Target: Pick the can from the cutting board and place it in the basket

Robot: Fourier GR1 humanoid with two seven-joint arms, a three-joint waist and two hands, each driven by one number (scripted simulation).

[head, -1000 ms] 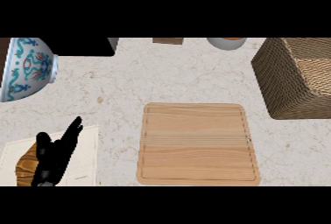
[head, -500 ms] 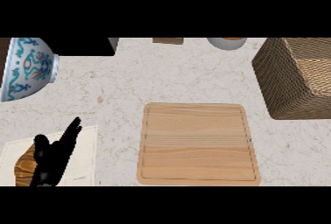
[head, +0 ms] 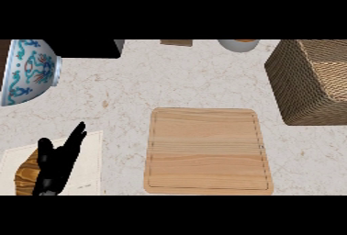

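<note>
- Nothing has shifted since a moment ago: the left hand (head: 58,163) stays low at the left, fingers straight and released, over a pale square mat (head: 88,160) with a brown pastry (head: 27,176)
- The wooden cutting board (head: 207,150), rounded corners and grooved rim, lies bare on the speckled marble table (head: 136,87); no can shows anywhere
- The woven wicker basket (head: 311,80) sits at the right
- A blue-patterned bowl (head: 27,69) sits upper left

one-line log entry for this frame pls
cutting board: bare, no can visible | basket: upper right | left robot hand: open, resting lower left | right robot hand: not in view
</note>
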